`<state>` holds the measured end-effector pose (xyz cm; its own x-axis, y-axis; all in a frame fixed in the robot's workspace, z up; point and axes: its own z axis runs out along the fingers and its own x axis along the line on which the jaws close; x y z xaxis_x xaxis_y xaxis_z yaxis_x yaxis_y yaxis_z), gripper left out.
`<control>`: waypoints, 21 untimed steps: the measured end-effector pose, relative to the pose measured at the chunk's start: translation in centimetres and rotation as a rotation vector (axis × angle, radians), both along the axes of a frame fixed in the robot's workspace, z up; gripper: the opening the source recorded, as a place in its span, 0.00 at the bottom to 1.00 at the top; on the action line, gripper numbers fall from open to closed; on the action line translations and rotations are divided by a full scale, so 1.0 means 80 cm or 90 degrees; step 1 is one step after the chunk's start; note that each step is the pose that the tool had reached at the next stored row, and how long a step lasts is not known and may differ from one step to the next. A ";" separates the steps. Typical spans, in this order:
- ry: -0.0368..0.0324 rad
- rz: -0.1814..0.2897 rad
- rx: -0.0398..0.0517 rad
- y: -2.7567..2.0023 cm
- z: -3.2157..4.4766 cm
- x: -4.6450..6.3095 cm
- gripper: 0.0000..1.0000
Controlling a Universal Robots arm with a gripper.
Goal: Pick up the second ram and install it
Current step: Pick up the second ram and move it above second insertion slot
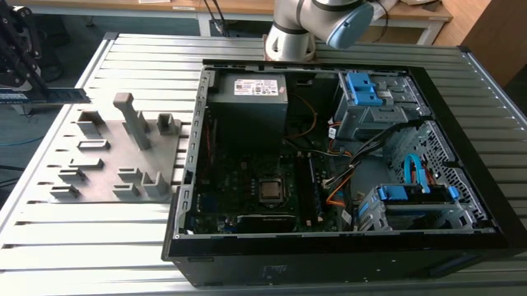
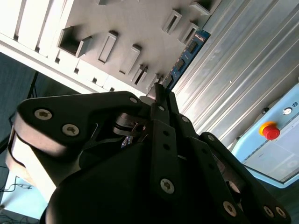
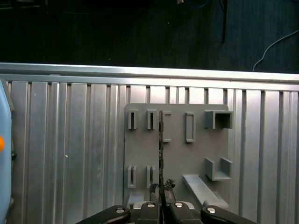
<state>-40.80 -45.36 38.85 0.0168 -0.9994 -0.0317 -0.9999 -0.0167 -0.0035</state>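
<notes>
My gripper (image 1: 23, 91) hangs above the table's edge at the exterior view's left, beside the grey holder block (image 1: 107, 179), and is shut on the second ram (image 1: 58, 95). The stick is held level, clear of the block and pointing toward the open computer case (image 1: 329, 246). In the first wrist view the ram (image 3: 161, 140) shows edge-on as a thin dark line running out from the fingertips (image 3: 154, 189) over the holder block (image 3: 196, 154). The second wrist view shows the ram's chip side (image 2: 187, 56) sticking out past the closed gripper (image 2: 160, 93).
The case lies open at the middle of the ribbed metal table (image 1: 91, 246), with the motherboard, a square processor (image 1: 270, 190), memory slots (image 1: 313, 185), a power supply (image 1: 251, 92) and blue drive cages (image 1: 362, 89) inside. The arm's base (image 1: 290, 37) stands behind it. A red stop button (image 2: 271, 130) sits on a light-blue panel on the table.
</notes>
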 end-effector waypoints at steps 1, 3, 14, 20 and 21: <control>0.0000 0.000 -0.0001 0.0000 0.0001 0.000 0.14; 0.0001 0.000 0.0000 0.0000 0.0001 0.004 0.14; 0.0000 0.000 0.0000 0.0000 0.0000 0.046 0.14; 0.0000 0.000 0.0000 0.0000 0.0000 0.066 0.14; 0.0000 0.000 0.0000 0.0000 0.0000 0.069 0.14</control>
